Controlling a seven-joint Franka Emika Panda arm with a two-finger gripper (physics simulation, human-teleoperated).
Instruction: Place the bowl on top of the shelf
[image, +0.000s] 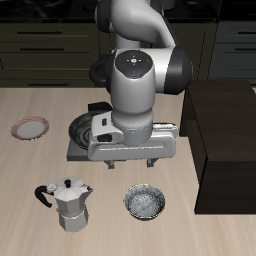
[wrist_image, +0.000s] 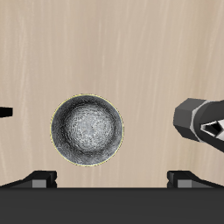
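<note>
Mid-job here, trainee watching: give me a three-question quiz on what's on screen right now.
1. True or false: the bowl already sits on top of the shelf.
2. Which item stands beside the bowl near the table's front edge? A) moka pot B) pink-rimmed plate C) frying pan
3. Fill in: in the wrist view, the claw hangs above the ____, not touching it.

Key: 1 false, it rests on the table; 2 A; 3 bowl.
</note>
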